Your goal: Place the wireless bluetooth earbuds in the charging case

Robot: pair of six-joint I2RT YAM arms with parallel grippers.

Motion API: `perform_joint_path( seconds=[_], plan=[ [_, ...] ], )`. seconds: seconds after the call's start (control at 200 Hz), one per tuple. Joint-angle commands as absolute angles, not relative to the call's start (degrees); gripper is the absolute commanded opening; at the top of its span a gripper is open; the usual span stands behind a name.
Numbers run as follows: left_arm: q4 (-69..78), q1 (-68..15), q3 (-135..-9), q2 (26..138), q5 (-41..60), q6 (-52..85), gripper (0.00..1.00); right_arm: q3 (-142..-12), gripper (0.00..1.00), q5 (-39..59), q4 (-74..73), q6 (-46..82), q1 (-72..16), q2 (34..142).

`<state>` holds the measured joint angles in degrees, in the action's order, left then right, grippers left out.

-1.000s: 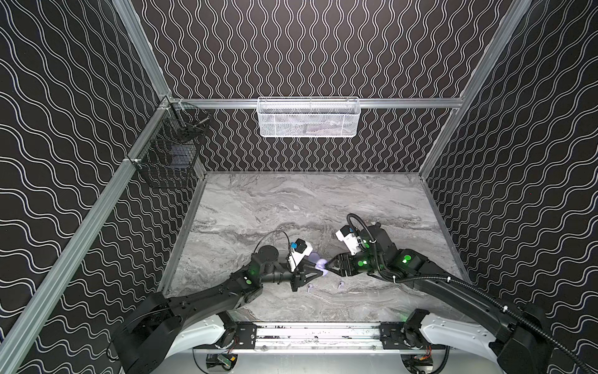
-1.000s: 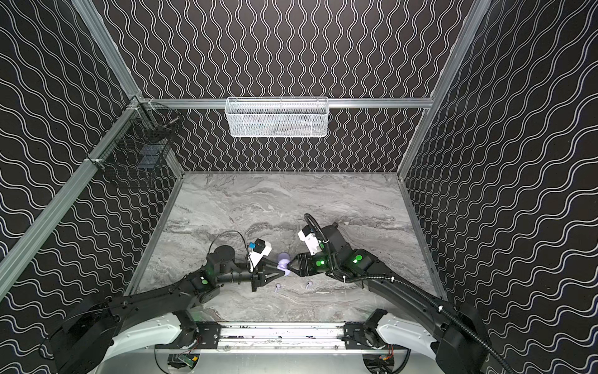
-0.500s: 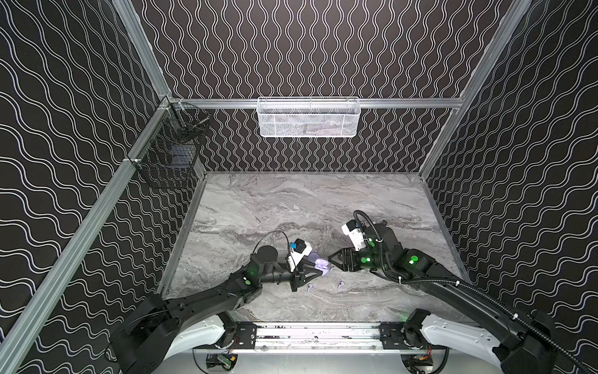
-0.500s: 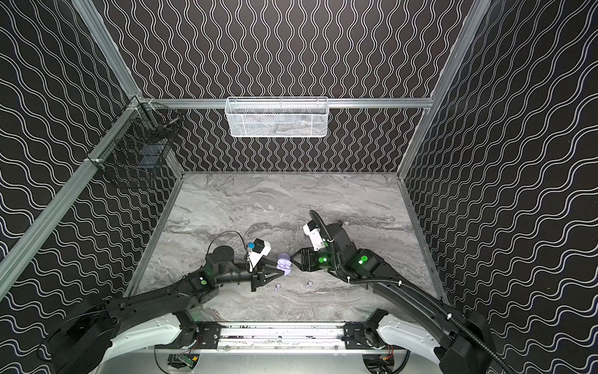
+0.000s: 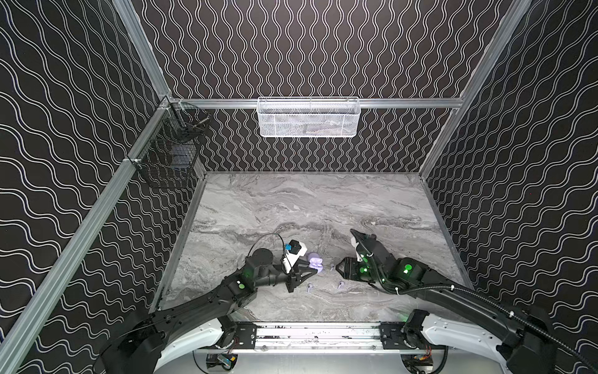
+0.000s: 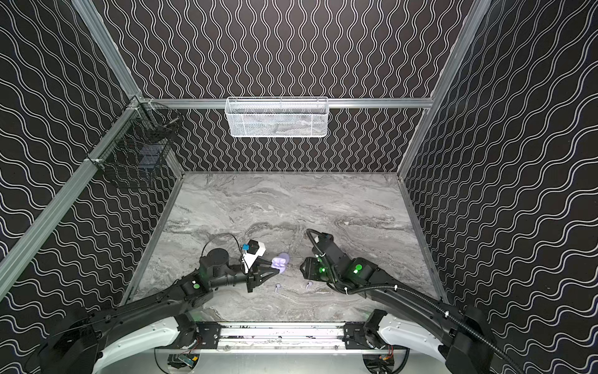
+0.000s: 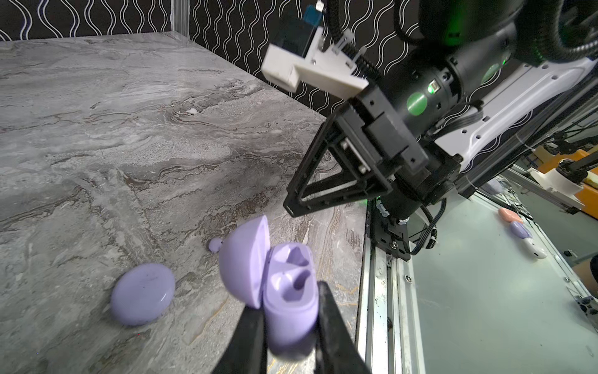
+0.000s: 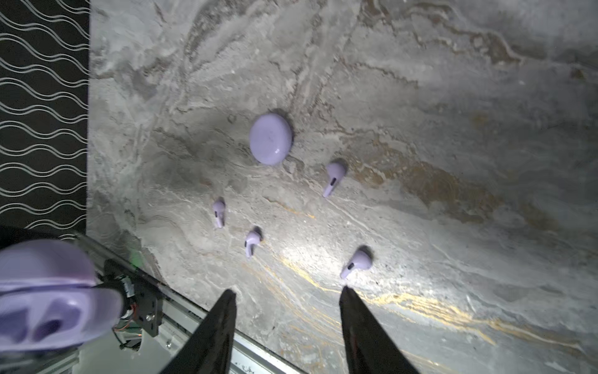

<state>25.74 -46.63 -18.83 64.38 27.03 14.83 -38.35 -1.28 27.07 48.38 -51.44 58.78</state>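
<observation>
Lying loose on the marble table (image 8: pixel 453 162), your four lavender earbuds (image 8: pixel 219 212) sat outside any case. All places below are given from the closed charging case (image 8: pixel 271 138), which lay flat on the table.

- Nearest earbud (image 8: pixel 335 178): just beside the closed case, apart from it, stem pointing away from it.
- Middle pair: the one marked above and its neighbour (image 8: pixel 252 241), near the closed case, on its side toward the front rail (image 8: pixel 194 320).
- Farthest earbud (image 8: pixel 357 262): well apart from the closed case, close by a fingertip of your right gripper.
- Open charging case (image 7: pixel 291 281): near the closed case, held clear of the table, lid (image 7: pixel 242 259) hinged back, both sockets showing. It also appeared in both top views (image 5: pixel 316 264) (image 6: pixel 281 264).
- Left gripper (image 7: pixel 289 304): you had it clamped on the base of the open case, one finger on each side.
- Right gripper (image 8: pixel 288 291): jaws parted, nothing between them, hovering over the table on the rail side of the closed case. In a top view (image 5: pixel 338 268) it faced the open case, apart from it.
- White mesh basket (image 5: pixel 307 118): well beyond the closed case, hung on the back wall.
- Black wire basket (image 5: pixel 168 158): well apart from the closed case, on the left wall.
</observation>
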Motion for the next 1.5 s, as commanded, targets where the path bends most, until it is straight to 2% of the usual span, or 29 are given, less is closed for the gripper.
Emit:
perform_joint_path(
  seconds=[0.0, 0.255, 0.561, 1.492],
  plan=[
    [27.2, -46.7, -18.9, 64.3, 25.7, 14.2, 0.01, -36.7, 0.56, -6.4, 27.4, 55.0, -54.5, 59.5],
    [27.7, -46.7, -16.7, 59.7, 23.3, 15.4, 0.00, -35.0, 0.56, -9.0, 23.6, 61.1, -59.3, 66.6],
    [26.5, -46.7, -15.5, 55.9, 20.9, 15.6, 0.00, -34.8, 0.54, -11.1, 22.9, 64.7, -59.8, 71.0],
    [28.3, -46.7, -15.8, 58.3, 23.0, 16.4, 0.00, -34.9, 0.51, -9.0, 18.0, 60.9, -56.2, 77.0]
  ],
)
